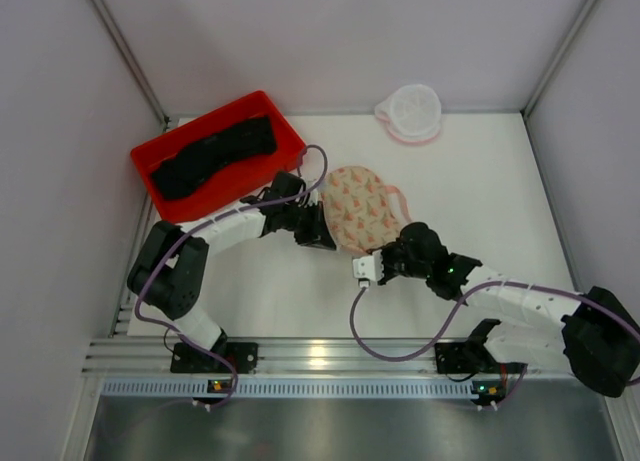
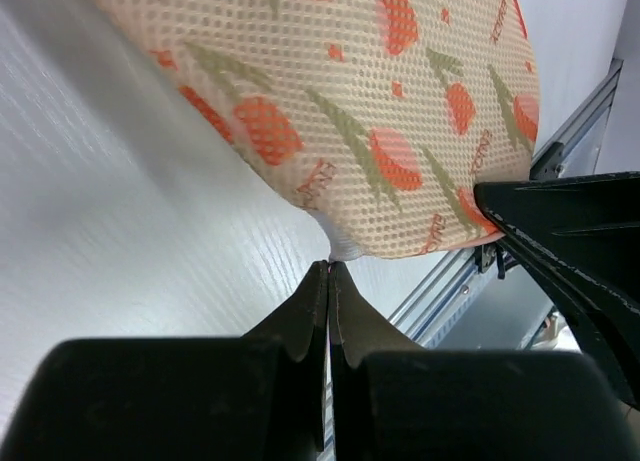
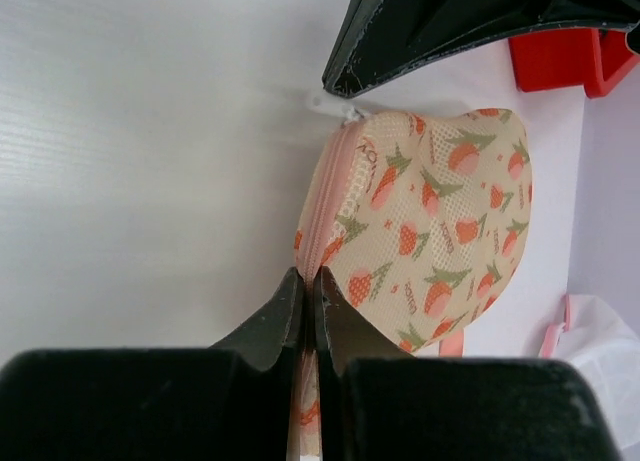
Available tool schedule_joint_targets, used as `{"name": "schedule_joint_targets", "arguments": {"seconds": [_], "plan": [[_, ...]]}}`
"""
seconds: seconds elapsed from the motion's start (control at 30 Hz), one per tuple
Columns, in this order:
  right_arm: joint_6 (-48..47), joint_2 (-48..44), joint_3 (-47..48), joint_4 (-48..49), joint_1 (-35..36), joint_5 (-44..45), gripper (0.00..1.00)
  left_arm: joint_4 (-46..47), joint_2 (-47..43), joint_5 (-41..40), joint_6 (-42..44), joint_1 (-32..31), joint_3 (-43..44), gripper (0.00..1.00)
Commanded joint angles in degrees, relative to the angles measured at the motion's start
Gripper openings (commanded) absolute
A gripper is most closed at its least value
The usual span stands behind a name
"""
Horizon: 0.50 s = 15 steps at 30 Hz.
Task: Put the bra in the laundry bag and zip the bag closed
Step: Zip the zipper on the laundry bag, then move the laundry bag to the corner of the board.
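One black bra lies in the red bin at the worktop's far left corner. The white mesh laundry bag sits well apart by the back wall. Nearer lies a peach patterned pouch. The left hand is pinched shut on its white tab, and the right hand is closed on its pink zip edge.

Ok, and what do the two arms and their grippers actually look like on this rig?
The left arm and right arm both have white links between bulky black joints, and each trails a looping purple cable. The left gripper and right gripper are black, on blocky black bodies, with flat fingers tapering to narrow tips.
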Motion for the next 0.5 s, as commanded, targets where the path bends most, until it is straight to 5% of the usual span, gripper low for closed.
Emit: {"name": "schedule_joint_targets", "arguments": {"seconds": [0.0,0.37,0.47], "plan": [[-0.4,-3.9,-0.9,-1.3,-0.1,-2.3,0.00,-0.7,-0.6,-5.4,4.6,1.8,0.7,0.00],[2.1,-7.9,-0.7,-7.2,-0.1,1.8,0.00,-0.5,1.7,-0.4,6.1,2.5,5.0,0.00],[4.5,-9.5,-0.1,-10.5,-1.9,5.1,0.00,-0.6,-0.4,1.4,6.9,2.5,5.4,0.32]]}}
